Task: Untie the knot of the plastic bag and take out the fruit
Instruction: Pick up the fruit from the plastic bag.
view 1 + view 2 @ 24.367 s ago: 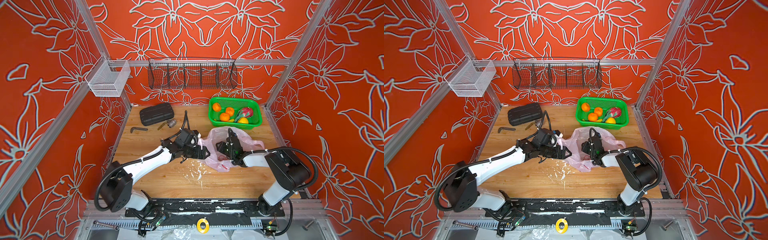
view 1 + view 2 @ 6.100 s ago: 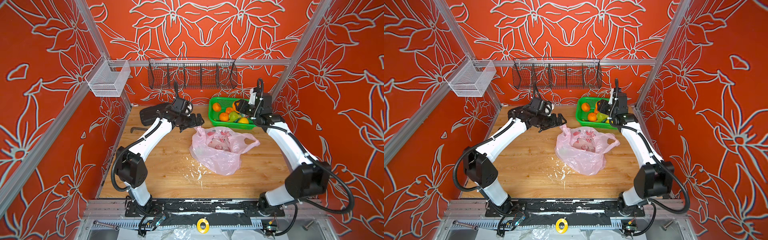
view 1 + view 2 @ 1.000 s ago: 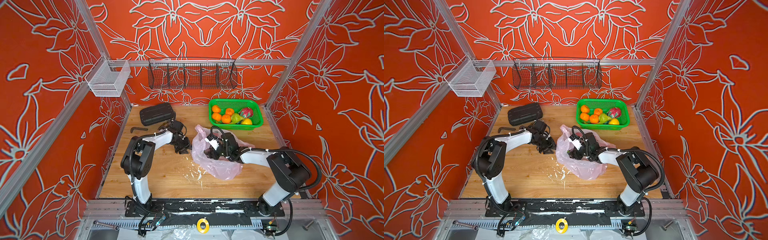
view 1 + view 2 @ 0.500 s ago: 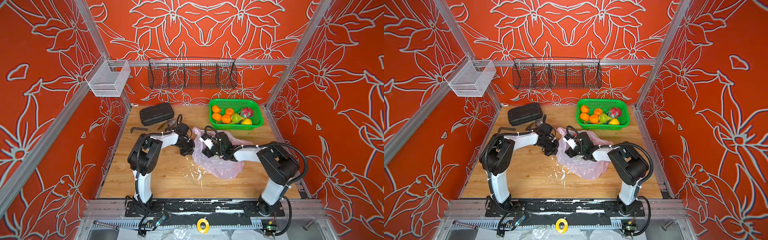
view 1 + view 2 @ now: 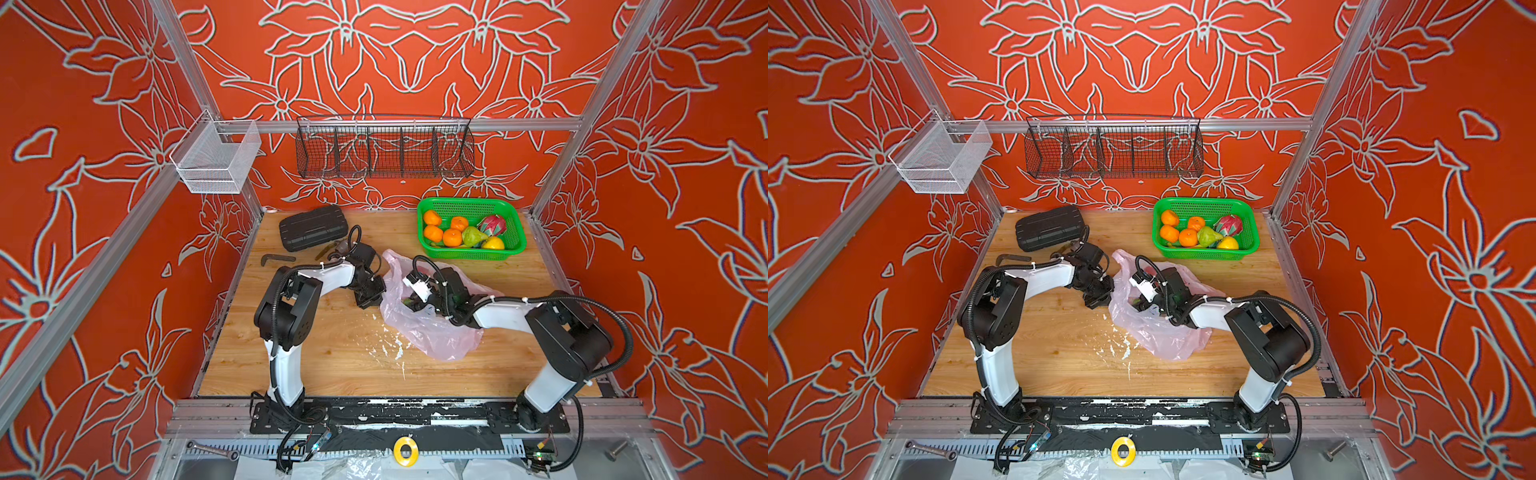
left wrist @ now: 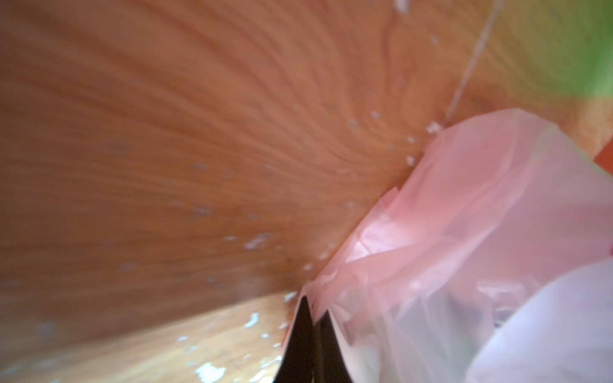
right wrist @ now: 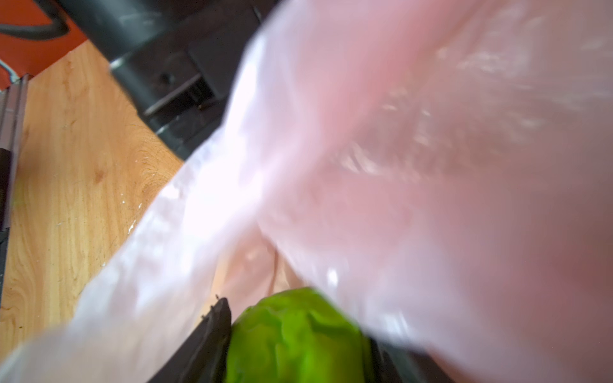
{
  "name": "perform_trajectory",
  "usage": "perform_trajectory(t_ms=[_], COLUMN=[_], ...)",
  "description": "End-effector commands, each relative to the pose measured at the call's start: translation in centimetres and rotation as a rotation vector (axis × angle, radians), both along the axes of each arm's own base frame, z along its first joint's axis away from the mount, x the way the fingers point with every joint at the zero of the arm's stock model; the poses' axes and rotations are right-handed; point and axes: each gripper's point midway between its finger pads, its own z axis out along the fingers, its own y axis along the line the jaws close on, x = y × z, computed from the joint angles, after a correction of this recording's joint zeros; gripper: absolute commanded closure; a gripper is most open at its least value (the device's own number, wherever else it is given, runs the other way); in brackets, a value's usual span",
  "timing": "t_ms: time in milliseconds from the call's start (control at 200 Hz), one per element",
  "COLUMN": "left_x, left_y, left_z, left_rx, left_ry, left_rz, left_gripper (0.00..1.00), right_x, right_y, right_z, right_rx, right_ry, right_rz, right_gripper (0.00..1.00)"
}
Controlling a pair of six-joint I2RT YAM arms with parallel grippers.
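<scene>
A: Much left to do?
B: Left gripper (image 6: 310, 331) is pressed together on the plastic bag's (image 5: 432, 336) rim, no knot showing. Right gripper (image 5: 413, 300) straddles a green fruit (image 7: 298, 338) inside — grip unclear. Seven pieces (image 5: 452, 238) lie in the green basket (image 5: 469, 203) — one left, likely.

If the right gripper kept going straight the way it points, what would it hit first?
The green fruit, already between its fingers inside the plastic bag; beyond it, probably the bag's film, though depth is unclear.
</scene>
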Motion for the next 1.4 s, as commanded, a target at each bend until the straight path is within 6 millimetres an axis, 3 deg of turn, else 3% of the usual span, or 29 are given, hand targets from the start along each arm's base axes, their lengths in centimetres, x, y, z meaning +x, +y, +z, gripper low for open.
perform_trajectory(t_ms=[0,215,485,766,1016,1096,1251,1396], left_x=[0.0,0.2,0.7,1.1,0.8,0.6,0.7,0.8], left_y=[1.9,2.1,1.7,1.8,2.3,2.4,2.7,3.1], left_z=[0.4,0.7,1.4,1.6,1.9,2.4,4.1,6.5], left_rx=[0.061,0.048,0.029,0.049,0.076,0.079,0.078,0.079], left_ry=[0.005,-0.001,-0.033,-0.043,-0.041,-0.049,-0.097,-0.152], left_rz=[0.040,0.031,0.028,0.053,0.076,0.081,0.075,0.083], left_gripper=[1.00,1.00,1.00,1.00,0.79,0.68,0.45,0.39], right_x=[0.3,-0.3,1.9,2.4,2.6,3.0,4.6,6.8], right_y=[-1.5,-3.1,-3.0,-2.1,-2.6,-3.2,-5.3,-8.1], right_z=[0.9,1.9,7.6,12.2,17.2,19.3,22.7,24.9], right_rx=[-0.018,-0.010,0.131,0.300,0.440,0.487,0.586,0.673], right_ry=[-0.036,-0.026,-0.029,0.044,0.045,0.024,0.005,0.020], right_rz=[-0.046,-0.082,-0.229,-0.262,-0.290,-0.321,-0.426,-0.518], right_gripper=[0.43,0.45,0.49,0.49,0.49,0.49,0.49,0.49])
